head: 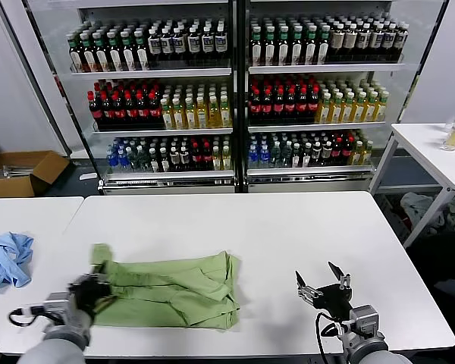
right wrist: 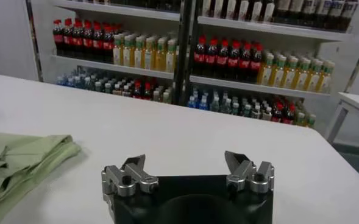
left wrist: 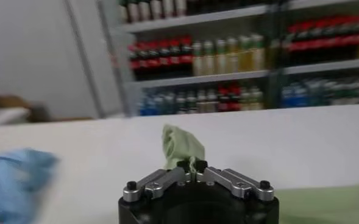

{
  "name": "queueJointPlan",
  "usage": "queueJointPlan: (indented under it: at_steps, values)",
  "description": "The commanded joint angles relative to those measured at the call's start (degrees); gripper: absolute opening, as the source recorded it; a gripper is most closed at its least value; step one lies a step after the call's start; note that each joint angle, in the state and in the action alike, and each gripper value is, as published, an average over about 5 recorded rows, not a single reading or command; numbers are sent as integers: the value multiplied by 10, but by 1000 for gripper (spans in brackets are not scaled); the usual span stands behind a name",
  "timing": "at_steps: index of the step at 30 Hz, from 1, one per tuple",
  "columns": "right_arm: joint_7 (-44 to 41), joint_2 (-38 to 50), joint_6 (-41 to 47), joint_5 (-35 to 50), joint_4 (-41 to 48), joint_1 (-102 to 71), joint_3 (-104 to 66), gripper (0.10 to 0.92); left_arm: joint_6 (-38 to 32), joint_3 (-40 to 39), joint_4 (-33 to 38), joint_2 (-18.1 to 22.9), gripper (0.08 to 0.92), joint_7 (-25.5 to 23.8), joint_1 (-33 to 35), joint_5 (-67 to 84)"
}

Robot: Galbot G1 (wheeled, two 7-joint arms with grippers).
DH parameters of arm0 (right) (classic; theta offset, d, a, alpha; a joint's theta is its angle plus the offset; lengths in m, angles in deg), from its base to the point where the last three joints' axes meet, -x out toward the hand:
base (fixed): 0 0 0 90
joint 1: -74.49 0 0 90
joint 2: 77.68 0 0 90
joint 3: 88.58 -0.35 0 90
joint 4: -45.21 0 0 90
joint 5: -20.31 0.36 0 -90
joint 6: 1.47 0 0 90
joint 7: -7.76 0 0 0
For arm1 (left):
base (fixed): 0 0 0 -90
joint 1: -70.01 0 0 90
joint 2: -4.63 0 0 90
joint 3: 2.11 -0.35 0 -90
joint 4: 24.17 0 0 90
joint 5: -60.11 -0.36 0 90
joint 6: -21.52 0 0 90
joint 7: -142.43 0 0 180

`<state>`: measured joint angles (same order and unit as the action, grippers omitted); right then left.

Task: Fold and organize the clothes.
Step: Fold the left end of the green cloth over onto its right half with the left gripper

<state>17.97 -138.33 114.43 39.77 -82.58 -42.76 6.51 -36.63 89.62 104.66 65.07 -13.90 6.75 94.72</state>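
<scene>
The light green shirt (head: 174,290) lies partly folded on the white table (head: 288,235), near its front left. My left gripper (head: 91,289) is shut on the shirt's left edge; in the left wrist view a tuft of green cloth (left wrist: 180,146) stands up from between the closed fingertips of the gripper (left wrist: 192,168). My right gripper (head: 323,283) is open and empty above the table's front right, apart from the shirt. In the right wrist view this gripper (right wrist: 188,165) has spread fingers and the shirt's folded edge (right wrist: 21,161) lies off to one side.
A light blue garment (head: 6,259) lies on a second table to the left and also shows in the left wrist view (left wrist: 11,185). Drink coolers (head: 235,91) full of bottles stand behind. A small white table (head: 436,152) is at the right, a cardboard box (head: 19,173) on the floor at the left.
</scene>
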Motion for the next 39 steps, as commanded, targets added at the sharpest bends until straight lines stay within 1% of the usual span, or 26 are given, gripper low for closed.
queueJointPlan:
  at_steps: [1,10,20,23,25,27,29,31,34,36,39]
  values:
    - [0,-1,1,-1,-1,0,0,823,-9,-149,52,65,93,-31,-34,100]
    - [0,-4,2,-4,0,-1,-1,823,-33,-219,-32,124,93,-34,-85,58]
    - [0,-6,2,-5,0,-3,-3,823,-42,-236,-108,162,94,-32,-137,36]
    - [0,-9,2,-8,1,-1,2,823,-58,-251,-132,182,128,-40,-147,9]
    - [0,-9,3,-9,0,1,5,823,-73,-262,-144,192,180,-50,-149,-21]
    - [0,-9,3,-10,-2,2,6,823,-88,-266,-138,195,240,-64,-145,-43]
    - [0,-9,4,-9,-2,2,5,823,-99,-262,-104,189,292,-77,-136,-49]
    - [0,-9,3,-9,-2,2,4,823,-108,-245,-53,175,353,-92,-122,-51]
    - [0,-11,3,-10,-1,3,6,823,-111,-190,4,135,431,-98,-93,-75]
    - [-1,-13,2,-10,-2,4,8,823,-109,-133,5,98,483,-96,-65,-104]
    - [-2,-15,1,-10,0,9,13,823,-100,-51,-35,55,569,-96,-18,-136]
